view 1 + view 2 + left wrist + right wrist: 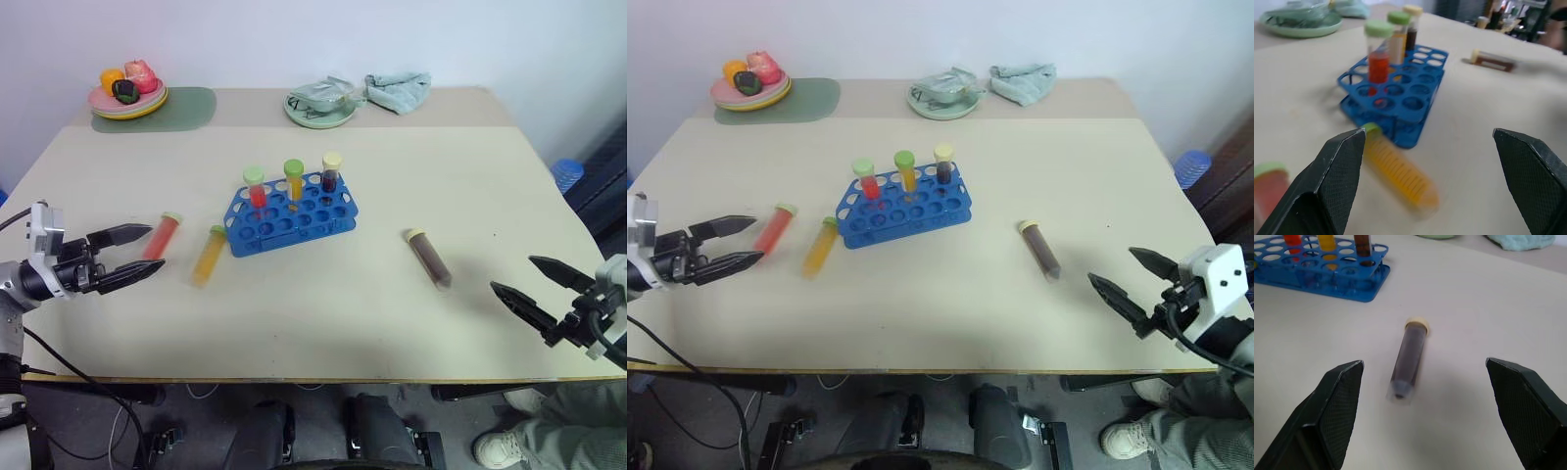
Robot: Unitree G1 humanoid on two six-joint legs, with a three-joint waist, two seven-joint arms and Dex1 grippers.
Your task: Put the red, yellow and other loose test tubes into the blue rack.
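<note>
Both grippers, left and right, jaws released, hover over table edge

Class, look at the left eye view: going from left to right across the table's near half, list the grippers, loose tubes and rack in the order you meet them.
left gripper → red tube → yellow tube → blue rack → dark tube → right gripper.

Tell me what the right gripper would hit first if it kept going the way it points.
Probably the dark tube lying on the table: it sits straight ahead between the right gripper's open fingers, apart from them.
</note>
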